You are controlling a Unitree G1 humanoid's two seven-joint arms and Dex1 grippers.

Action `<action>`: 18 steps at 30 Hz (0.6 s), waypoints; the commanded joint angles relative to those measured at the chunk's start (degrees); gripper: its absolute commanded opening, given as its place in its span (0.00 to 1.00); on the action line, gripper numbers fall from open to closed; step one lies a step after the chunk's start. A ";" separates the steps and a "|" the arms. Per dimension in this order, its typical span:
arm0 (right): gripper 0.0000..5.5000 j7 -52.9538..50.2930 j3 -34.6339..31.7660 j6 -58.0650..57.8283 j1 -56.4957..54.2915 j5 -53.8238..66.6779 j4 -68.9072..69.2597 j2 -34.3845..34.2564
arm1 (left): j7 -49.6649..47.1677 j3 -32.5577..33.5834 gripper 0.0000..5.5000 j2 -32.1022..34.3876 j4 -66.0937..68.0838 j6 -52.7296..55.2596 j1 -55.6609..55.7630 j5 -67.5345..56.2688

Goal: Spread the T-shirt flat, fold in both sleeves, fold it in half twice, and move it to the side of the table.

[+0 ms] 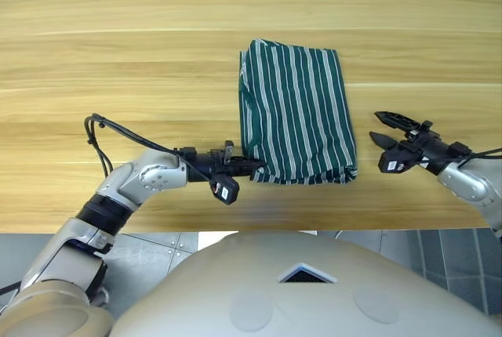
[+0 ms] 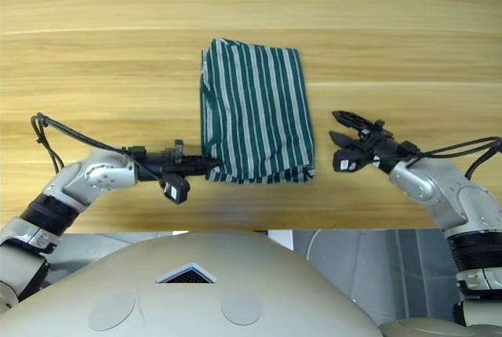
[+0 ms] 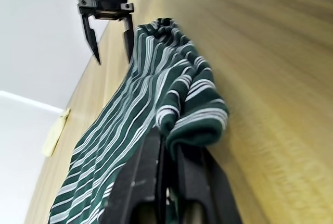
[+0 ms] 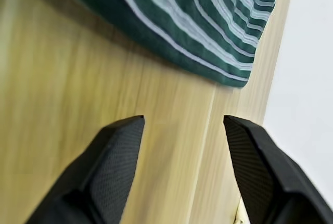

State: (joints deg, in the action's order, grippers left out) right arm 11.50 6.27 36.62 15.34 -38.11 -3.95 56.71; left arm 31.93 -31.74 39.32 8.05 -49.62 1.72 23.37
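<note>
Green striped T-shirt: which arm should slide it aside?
Probably left. The left gripper is shut on the near corner of the folded green striped T-shirt; the right gripper is open, off the cloth.

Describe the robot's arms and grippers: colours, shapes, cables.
The left arm and right arm have silver-grey rounded shells; a black cable loops off the left one. The left gripper and right gripper are black, with two tapered fingers whose surfaces are finely textured, and each carries a small white label.
</note>
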 commanded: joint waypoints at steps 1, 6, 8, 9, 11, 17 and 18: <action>0.51 3.85 -0.21 2.89 4.86 5.62 3.67 1.90 | -0.32 1.75 0.01 1.51 3.04 2.99 -1.75 2.32; 0.51 9.72 -0.22 5.43 11.54 11.28 9.10 4.94 | -0.66 4.43 0.01 1.92 2.18 5.30 -2.25 1.17; 0.51 11.79 0.77 5.60 11.11 12.55 10.29 4.32 | -0.59 4.32 0.01 1.35 2.47 5.50 -2.07 1.25; 0.51 12.91 1.50 5.68 10.44 12.90 10.61 3.89 | -0.54 4.15 0.01 1.10 2.46 5.54 -2.19 1.25; 0.51 14.59 2.56 5.88 9.41 13.69 11.05 3.30 | -0.49 3.96 0.01 0.77 2.49 5.57 -2.36 1.39; 0.51 17.51 7.36 6.09 2.70 12.65 8.32 -0.94 | -0.48 3.49 0.01 -0.05 2.74 5.69 -2.42 1.63; 0.51 17.71 7.74 5.99 1.70 12.60 8.07 -1.49 | -0.53 3.41 0.01 -0.22 2.86 5.73 -2.41 1.71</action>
State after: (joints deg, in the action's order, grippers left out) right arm 27.69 13.00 42.96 18.79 -24.19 5.31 56.10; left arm 30.39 -27.02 39.50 8.88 -45.80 0.16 22.75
